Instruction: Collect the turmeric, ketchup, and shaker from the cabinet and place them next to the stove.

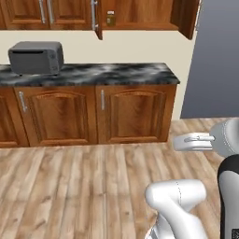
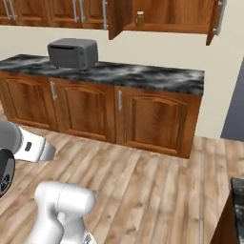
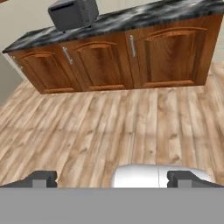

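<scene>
The cabinet [image 1: 144, 14] [image 2: 176, 14] hangs on the wall above the counter with its doors swung open. On its shelf stands the turmeric [image 1: 110, 18] [image 2: 139, 18], a small amber jar with a white lid. The ketchup, the shaker and the stove are out of view. My gripper [image 3: 113, 178] is open, its two dark fingertips [image 3: 43, 178] spread wide with nothing between them. It is high over the wooden floor, pointing at the base cabinets, far from the wall cabinet.
A grey microwave [image 1: 36, 57] [image 2: 72, 53] [image 3: 73, 13] sits on the dark marble counter [image 1: 121, 73] [image 2: 143, 76] [image 3: 144, 15]. A plain grey wall [image 1: 214, 60] stands to the right. A dark-topped brown corner [image 2: 237, 209] pokes in at lower right. Bare wooden floor lies between me and the counter.
</scene>
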Controlling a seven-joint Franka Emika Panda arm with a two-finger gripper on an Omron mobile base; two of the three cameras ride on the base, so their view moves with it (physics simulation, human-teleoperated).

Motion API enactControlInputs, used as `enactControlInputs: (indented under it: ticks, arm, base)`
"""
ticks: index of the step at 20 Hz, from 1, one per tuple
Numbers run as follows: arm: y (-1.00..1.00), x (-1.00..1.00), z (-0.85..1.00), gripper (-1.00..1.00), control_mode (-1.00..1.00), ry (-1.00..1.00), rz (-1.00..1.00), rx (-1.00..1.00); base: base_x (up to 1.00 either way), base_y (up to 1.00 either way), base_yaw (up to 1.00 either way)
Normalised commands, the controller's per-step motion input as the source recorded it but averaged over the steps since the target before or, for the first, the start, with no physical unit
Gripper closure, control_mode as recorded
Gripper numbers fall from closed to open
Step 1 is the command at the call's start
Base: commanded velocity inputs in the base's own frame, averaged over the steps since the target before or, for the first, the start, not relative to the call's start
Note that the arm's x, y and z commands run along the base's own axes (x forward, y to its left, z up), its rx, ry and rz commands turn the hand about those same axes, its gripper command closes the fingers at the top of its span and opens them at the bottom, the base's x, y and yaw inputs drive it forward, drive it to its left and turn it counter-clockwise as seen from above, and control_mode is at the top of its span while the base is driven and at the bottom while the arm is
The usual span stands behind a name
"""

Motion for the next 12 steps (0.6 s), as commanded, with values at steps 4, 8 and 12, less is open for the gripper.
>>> enactControlInputs:
  ticks: [4, 8, 12]
  arm:
    - [0.00, 0.00, 0.00, -1.00, 1.00, 0.00, 0.00, 0.00]
    - [0.00, 0.00, 0.00, -1.00, 1.00, 0.00, 0.00, 0.00]
    - [0.00, 0.00, 0.00, -1.00, 1.00, 0.00, 0.00, 0.00]
  base:
    - [1.00, 0.06, -0.32]
    - [1.00, 0.12, -0.31]
    - [1.00, 0.14, -0.30]
